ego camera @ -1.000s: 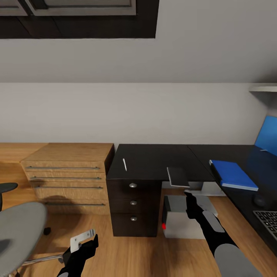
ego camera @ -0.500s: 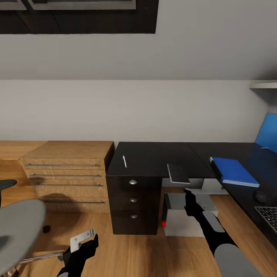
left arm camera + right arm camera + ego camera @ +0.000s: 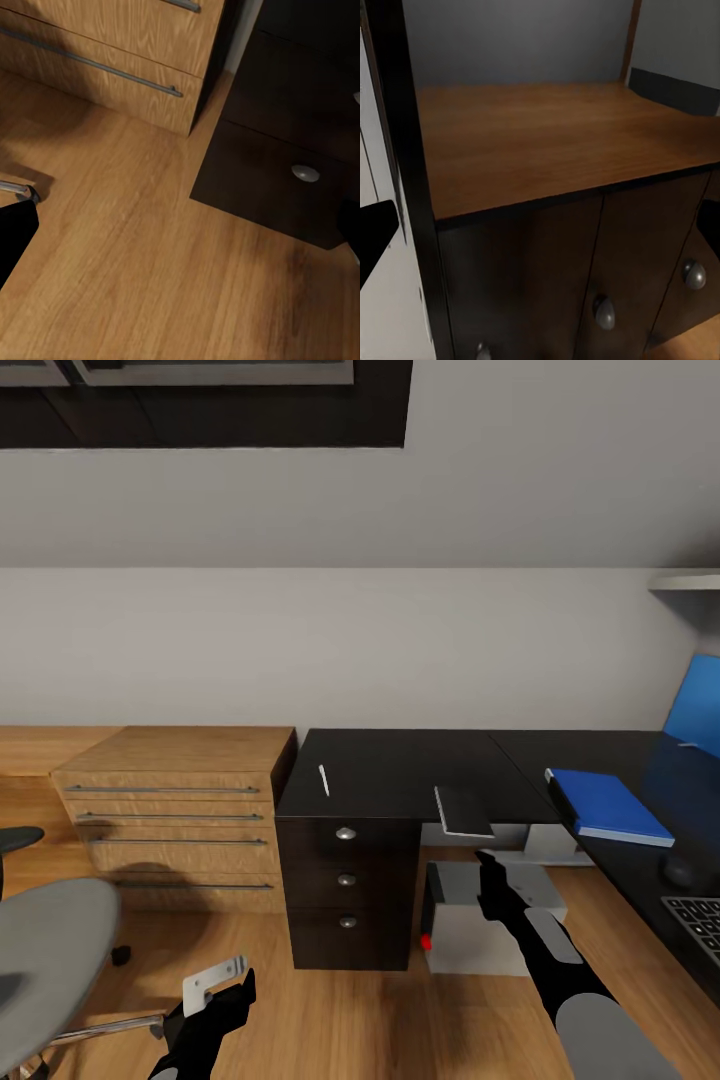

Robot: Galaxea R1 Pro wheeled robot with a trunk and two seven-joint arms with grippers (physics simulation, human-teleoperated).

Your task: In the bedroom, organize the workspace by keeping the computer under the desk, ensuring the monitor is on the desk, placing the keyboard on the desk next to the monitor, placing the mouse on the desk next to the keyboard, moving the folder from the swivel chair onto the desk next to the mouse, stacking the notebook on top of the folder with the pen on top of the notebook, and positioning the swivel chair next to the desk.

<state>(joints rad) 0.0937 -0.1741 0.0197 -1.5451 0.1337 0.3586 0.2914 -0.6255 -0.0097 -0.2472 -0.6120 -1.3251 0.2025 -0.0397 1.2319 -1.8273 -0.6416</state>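
Observation:
The pen (image 3: 324, 780) and the notebook (image 3: 463, 811) lie on the black desk (image 3: 400, 760), the notebook at its front edge. On the desk's right wing, front to back, lie the keyboard (image 3: 697, 922), the mouse (image 3: 679, 871) and the blue folder (image 3: 607, 806). The computer (image 3: 480, 930) stands on the floor under the desk. The swivel chair (image 3: 45, 960) is at the lower left. My right gripper (image 3: 490, 872) is open, in front of the computer and below the notebook. My left gripper (image 3: 222, 992) is open low over the floor. The monitor is partly in view.
A light wood chest (image 3: 175, 810) with steel handles stands left of the desk's dark drawers (image 3: 346, 885); both also appear as the chest (image 3: 112, 52) and drawers (image 3: 300, 172) in the left wrist view. The monitor's blue screen rises at the far right.
The camera shifted slightly a second ago, so the whole scene sits a little higher in the picture. Since then nothing has visibly moved; both grippers stay open.

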